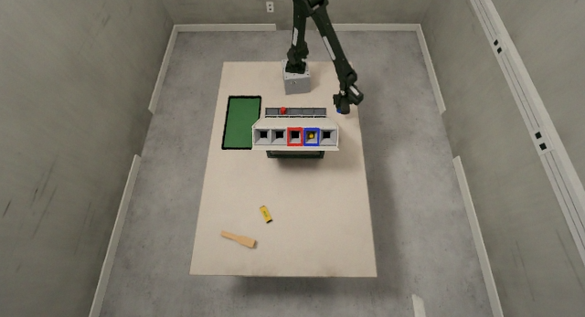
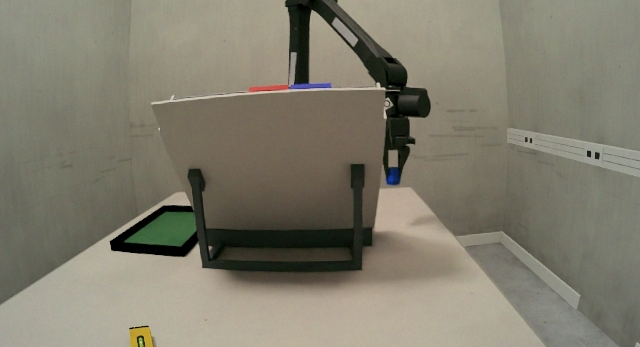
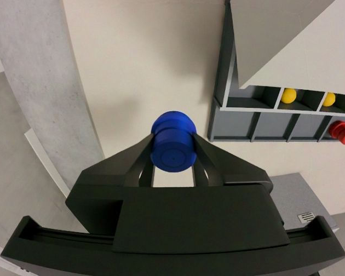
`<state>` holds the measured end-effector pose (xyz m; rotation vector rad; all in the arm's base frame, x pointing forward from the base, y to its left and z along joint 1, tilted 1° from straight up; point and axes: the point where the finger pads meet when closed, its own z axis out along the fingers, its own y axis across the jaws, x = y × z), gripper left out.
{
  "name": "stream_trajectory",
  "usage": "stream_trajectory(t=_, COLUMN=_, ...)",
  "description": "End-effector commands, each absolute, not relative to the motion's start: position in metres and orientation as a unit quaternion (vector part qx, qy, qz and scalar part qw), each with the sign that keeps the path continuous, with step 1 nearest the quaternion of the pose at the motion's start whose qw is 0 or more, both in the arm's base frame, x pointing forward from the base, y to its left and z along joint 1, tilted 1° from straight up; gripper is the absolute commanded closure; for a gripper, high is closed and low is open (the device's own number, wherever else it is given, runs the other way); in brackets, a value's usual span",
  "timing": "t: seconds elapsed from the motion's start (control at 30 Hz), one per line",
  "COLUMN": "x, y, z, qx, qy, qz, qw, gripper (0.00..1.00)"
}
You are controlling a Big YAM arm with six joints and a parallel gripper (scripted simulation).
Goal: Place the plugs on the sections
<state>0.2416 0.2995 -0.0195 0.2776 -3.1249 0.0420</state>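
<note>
My gripper point(image 3: 173, 138) point(image 2: 395, 168) point(image 1: 342, 109) is shut on the blue plug point(image 3: 172, 148) point(image 2: 393, 176) point(image 1: 339, 110). It holds the plug in the air off the right end of the grey section tray point(image 1: 316, 111) point(image 3: 235, 124), above the table. The red plug point(image 1: 283, 110) point(image 3: 341, 132) stands on the flat front part of one section. Three yellow marbles point(image 3: 288, 95) point(image 3: 328, 99) lie in sections under the white cover point(image 3: 300, 44) point(image 2: 270, 157). The red-banded funnel point(image 1: 288, 137) looks empty. The blue-banded funnel point(image 1: 304, 137) holds a yellow marble point(image 1: 311, 135).
A green tray with a black rim point(image 1: 240, 121) point(image 2: 165, 228) lies left of the funnel stand. The arm's grey base block point(image 1: 296, 81) stands behind the sections. A small yellow block point(image 1: 265, 214) point(image 2: 140, 336) and a wooden spatula point(image 1: 238, 238) lie near the table's front.
</note>
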Motion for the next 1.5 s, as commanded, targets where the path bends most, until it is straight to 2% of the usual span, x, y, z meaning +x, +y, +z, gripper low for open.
stream_trajectory(t=0.0, x=0.253, y=0.316, z=-0.014, qx=0.085, qy=-0.996, qz=0.006, qw=-0.008, gripper=1.00)
stream_trajectory(t=1.47, x=0.259, y=0.327, z=-0.013, qx=0.088, qy=-0.996, qz=0.010, qw=-0.001, gripper=1.00)
